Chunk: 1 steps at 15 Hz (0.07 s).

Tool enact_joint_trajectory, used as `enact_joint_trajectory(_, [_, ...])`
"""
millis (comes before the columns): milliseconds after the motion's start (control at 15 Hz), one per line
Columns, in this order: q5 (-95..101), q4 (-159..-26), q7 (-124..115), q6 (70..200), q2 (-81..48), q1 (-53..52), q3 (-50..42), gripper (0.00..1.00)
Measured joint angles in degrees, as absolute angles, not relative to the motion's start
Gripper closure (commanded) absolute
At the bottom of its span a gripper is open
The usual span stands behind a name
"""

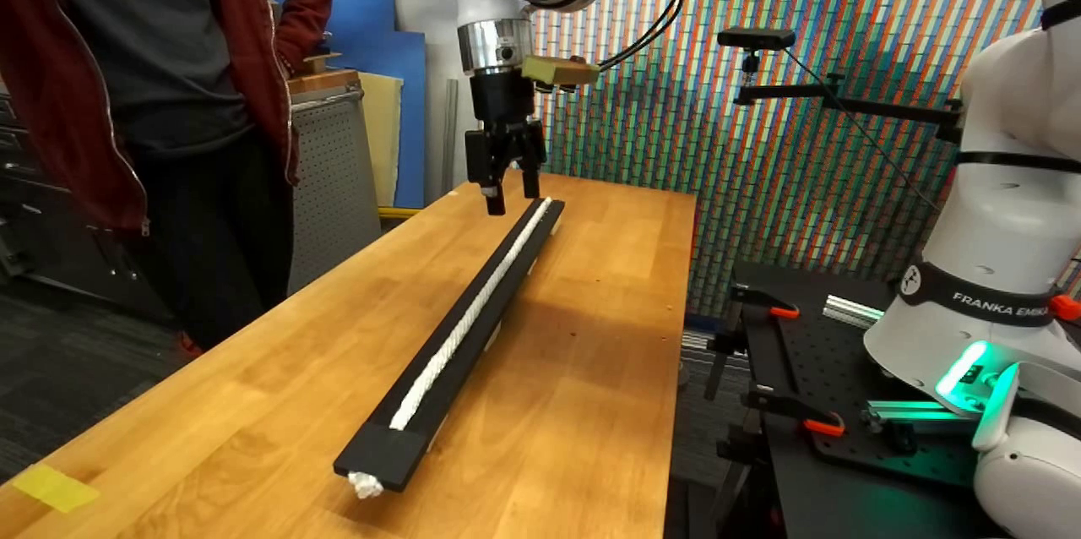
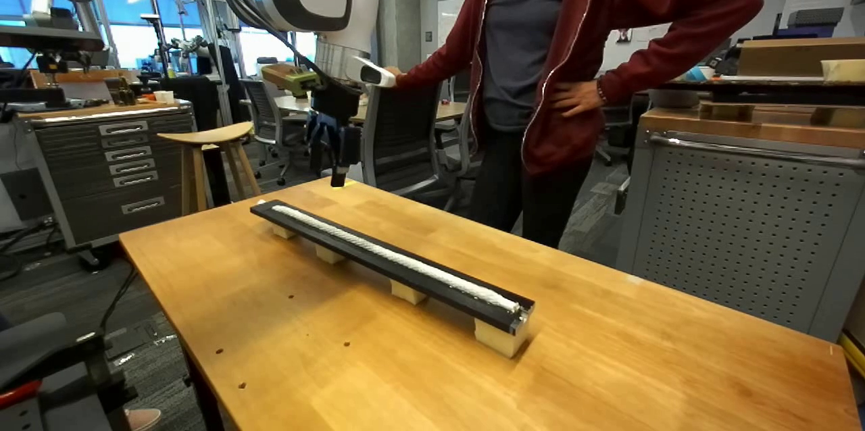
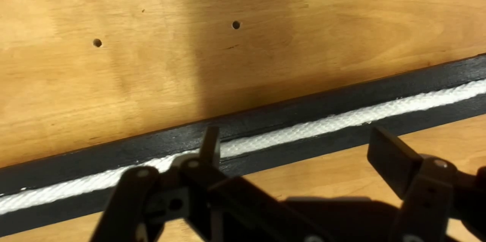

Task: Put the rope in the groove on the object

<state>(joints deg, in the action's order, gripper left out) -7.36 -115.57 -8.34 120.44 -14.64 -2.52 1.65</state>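
Note:
The object is a long black bar (image 1: 384, 448), raised off the wooden table in both exterior views (image 2: 432, 290). The white rope (image 1: 460, 328) lies straight along the groove in its top face. The rope passes under a black end section, and a frayed end sticks out beyond it. In the wrist view the rope (image 3: 315, 128) runs along the middle of the bar (image 3: 303, 105), with thin groove edges beside it; how deep it sits cannot be told. My gripper (image 1: 513, 201) is above the bar, apart from it. Its fingers are wide apart and empty in the wrist view (image 3: 295, 135).
Pale blocks (image 2: 497, 336) support the bar on the wooden table (image 1: 608, 404). A person in a red jacket (image 2: 649, 19) stands beside the table. Yellow tape (image 1: 56, 488) is on a table corner. A black bench (image 1: 811, 480) carries a Franka base beside the table.

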Motion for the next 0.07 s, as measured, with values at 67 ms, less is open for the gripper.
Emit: enact_joint_trajectory(67, [-7.36, -115.58, -8.31, 120.44, -14.64, -2.52, 1.65, 0.0])
